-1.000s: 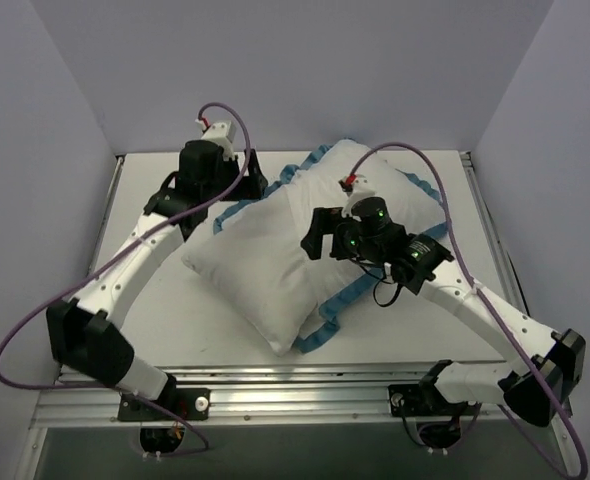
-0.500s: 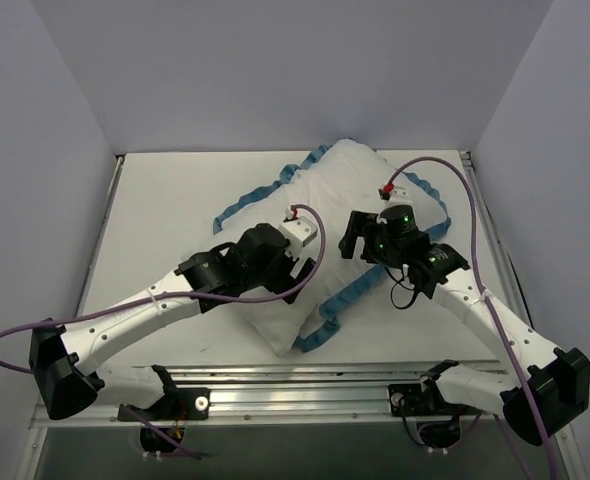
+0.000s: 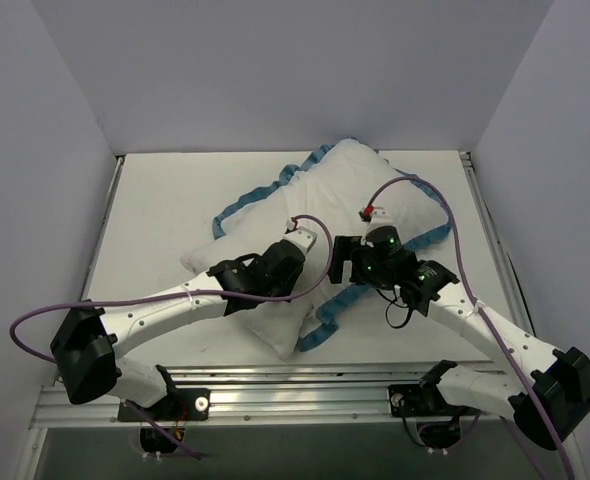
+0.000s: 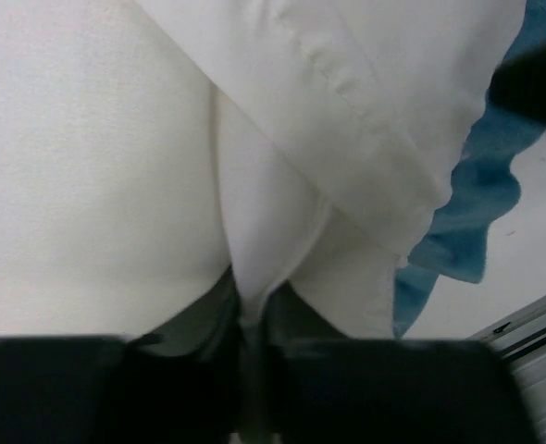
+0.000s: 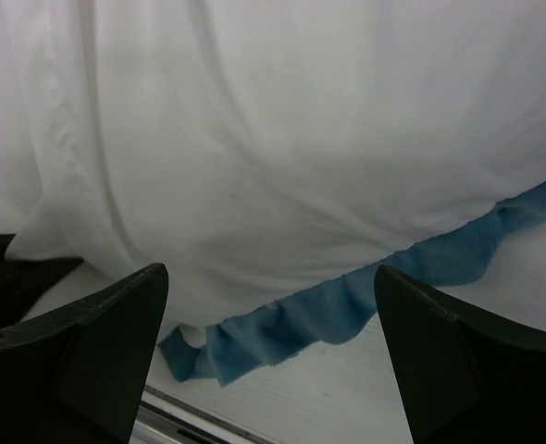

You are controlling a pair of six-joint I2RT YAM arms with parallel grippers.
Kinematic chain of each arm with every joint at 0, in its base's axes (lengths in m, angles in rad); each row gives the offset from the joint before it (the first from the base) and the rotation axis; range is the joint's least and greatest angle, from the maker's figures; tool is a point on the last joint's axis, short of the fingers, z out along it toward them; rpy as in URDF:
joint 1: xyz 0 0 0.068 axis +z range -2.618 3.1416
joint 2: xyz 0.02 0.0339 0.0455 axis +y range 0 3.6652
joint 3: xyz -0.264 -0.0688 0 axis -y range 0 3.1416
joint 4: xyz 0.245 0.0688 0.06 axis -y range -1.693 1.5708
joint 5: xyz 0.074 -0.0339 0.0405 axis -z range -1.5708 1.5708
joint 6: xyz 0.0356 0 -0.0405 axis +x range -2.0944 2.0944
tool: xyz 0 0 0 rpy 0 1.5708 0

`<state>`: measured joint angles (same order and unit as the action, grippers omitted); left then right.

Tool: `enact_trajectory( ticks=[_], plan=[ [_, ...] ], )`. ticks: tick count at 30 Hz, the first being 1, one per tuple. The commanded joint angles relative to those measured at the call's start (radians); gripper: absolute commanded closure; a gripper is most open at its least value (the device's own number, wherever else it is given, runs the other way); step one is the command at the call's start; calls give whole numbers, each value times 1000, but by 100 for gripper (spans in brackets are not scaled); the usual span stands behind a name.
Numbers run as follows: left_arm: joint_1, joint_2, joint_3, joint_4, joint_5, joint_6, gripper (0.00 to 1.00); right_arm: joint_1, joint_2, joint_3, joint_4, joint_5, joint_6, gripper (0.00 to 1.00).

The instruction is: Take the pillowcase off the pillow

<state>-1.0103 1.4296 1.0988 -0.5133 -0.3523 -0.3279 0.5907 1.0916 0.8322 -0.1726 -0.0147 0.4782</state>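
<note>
At near corner: left tool [image 4: 252,324] pinching white pillow [image 4: 88,166]; right tool [image 5: 268,277] released; pillowcase [image 5: 347,310] blue-ruffled.

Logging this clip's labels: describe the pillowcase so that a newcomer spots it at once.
On the white table lies one big white bundle. The pillowcase is its thin outer layer on the right. Only it carries a blue ruffled border; the plump pillow at left is bare.

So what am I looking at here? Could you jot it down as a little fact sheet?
Scene: white pillow on a table, partly inside a blue-ruffled pillowcase
Left gripper: pinched shut on a white fabric fold; pillow or cover, unclear
Right gripper: open, holding nothing, aimed at the blue ruffle
Progress: pillowcase not yet off
</note>
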Motion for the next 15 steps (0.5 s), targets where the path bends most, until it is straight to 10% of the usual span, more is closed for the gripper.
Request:
enact_trajectory(
  ticks=[1, 15],
  plan=[
    [29, 25, -28, -1, -16, -54, 92, 87, -18, -37, 45, 12, -9, 11],
    [108, -49, 1, 12, 110, -74, 98, 167, 102, -137, 265, -28, -62, 13]
  ],
)
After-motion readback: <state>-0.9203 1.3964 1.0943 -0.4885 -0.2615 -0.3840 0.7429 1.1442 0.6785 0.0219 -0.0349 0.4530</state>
